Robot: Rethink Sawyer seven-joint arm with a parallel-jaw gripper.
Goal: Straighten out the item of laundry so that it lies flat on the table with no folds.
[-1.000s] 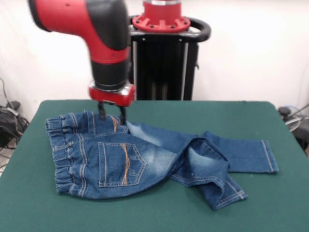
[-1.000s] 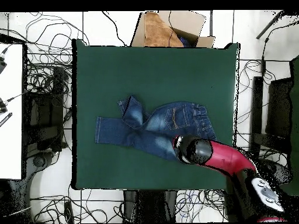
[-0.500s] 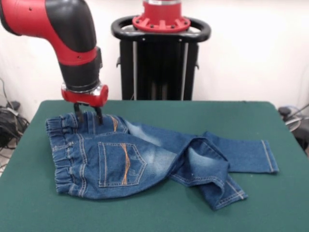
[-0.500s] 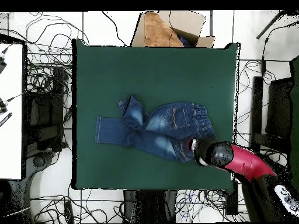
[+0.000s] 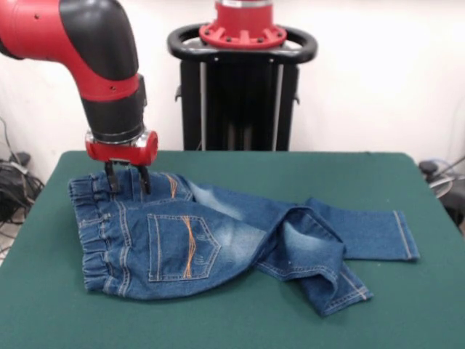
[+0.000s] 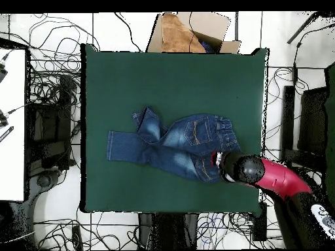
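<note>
The jeans [image 5: 218,236] lay a little robot-side of the middle of the green table [image 5: 240,320], waistband [image 5: 91,225] at the front view's left and legs running right; in the overhead view the same garment [image 6: 173,147] sat reversed, waistband to the right. They were not flat: one leg reached straight out to its hem [image 5: 405,234], while the other was folded across it and ended in a turned-up cuff [image 5: 341,294] nearer the camera. The back pocket with orange stitching [image 5: 182,247] faced up. The garment itself had not shifted from half a second before. The gripper [image 5: 126,179] stood over the far corner of the waistband, its two dark fingers [image 5: 111,177] a small gap apart, tips down at the denim; whether they pinched any cloth could not be told. Compared with a second earlier, when it hung nearer the pocket region, the arm [image 5: 109,65] had travelled toward the waistband end, and in the last half second it edged only slightly further that way. From above, the arm's wrist [image 6: 245,168] covered the garment's robot-side waistband corner. A cardboard box [image 6: 190,33] sat beyond the table's far edge.
</note>
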